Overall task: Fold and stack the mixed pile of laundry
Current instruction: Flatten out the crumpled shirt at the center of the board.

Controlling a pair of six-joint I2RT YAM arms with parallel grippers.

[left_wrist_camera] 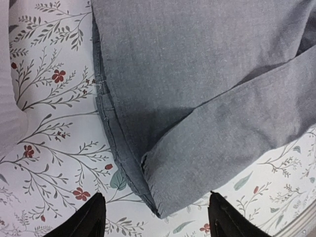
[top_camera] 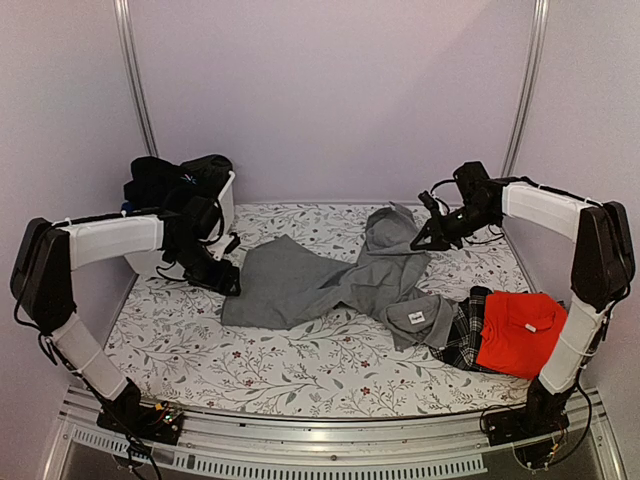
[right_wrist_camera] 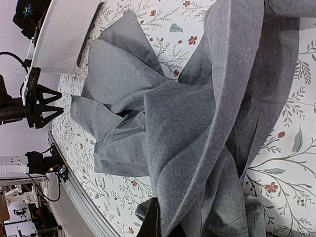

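Laundry on the flowery table (top_camera: 250,360): grey shirt (top_camera: 330,280) spread out in the middle; red shirt (top_camera: 520,330) lying partly on plaid cloth (top_camera: 462,338) at the right; black clothes (top_camera: 160,180) piled in the white tub (top_camera: 225,200) at the back left. Right gripper (top_camera: 420,240) pinched tight on a fold of the grey shirt, holding that part up off the table; left gripper (top_camera: 228,282) low by the shirt's left edge, fingers (left_wrist_camera: 91,217) wide apart above a grey corner, holding nothing.

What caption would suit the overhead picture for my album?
Right tool holds a grey shirt up off the floral table; left tool open over its hem.
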